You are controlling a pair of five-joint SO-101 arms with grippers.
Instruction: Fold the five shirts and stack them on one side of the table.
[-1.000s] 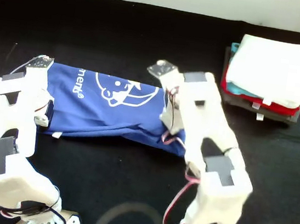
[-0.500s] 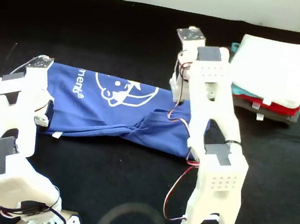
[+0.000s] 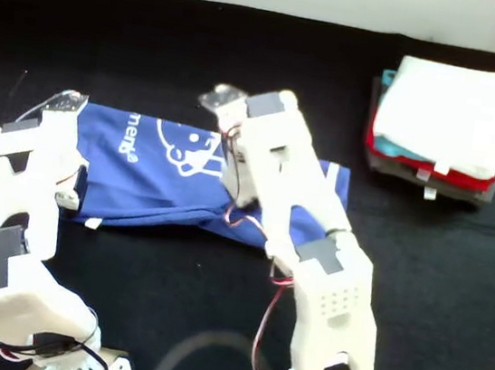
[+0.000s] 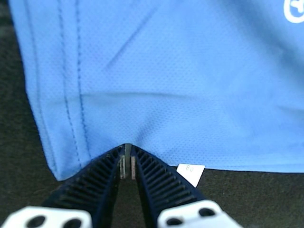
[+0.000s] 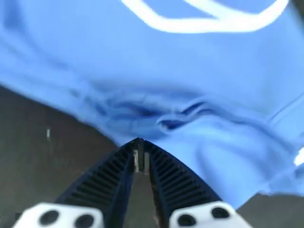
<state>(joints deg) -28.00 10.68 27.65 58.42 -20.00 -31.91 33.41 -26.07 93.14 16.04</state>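
The blue shirt [image 3: 151, 186] lies lengthwise at centre-left of the black counter [image 3: 451, 303], the folded stack [image 3: 448, 116] at upper right. The left jaws grip its hem corner at the left; the right jaws move empty over a bunched fold near mid-frame.

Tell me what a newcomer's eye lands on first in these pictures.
The blue shirt stands out most, stretched across the middle of the black table. The left gripper is shut on the shirt's edge at one end, and the right gripper moves empty over a bunched fold nearer the middle. At the far right of the table sits a stack of folded shirts with a white one on top.
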